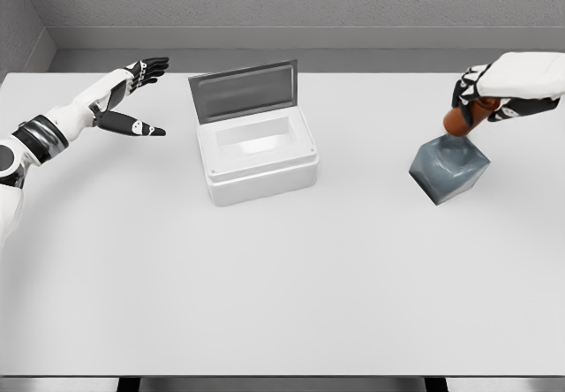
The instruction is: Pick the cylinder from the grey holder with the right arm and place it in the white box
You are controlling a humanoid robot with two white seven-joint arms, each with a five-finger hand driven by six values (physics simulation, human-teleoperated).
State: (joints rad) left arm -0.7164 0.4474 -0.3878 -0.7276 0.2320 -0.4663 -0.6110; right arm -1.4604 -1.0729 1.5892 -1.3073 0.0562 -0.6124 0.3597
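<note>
- i see my right hand [477, 101] at the far right of the counter [282, 286], with its arm coming in from the right edge.
- its fingers [468, 83] are curled around the top of the cylinder [460, 120], so it is pinching the cylinder.
- the cylinder sits just under my right hand, and only its lower part shows below the fingers.
- the bottom of the cylinder is just above the top of the grey holder [448, 169]. it is lifted out of the holder.
- the cylinder is orange-brown, round and short.
- the grey holder is a dark blue-grey block. it looks tilted, with one corner pointing down at the counter.
- the white box [258, 158] is near the middle of the counter, well apart from the cylinder and to its left.
- the box lid [244, 90] is grey and stands up at the back, so the box is open and i can see its white inside.
- my left hand [132, 96] is at the far left, above the counter, with the fingers spread out and nothing in it.
</note>
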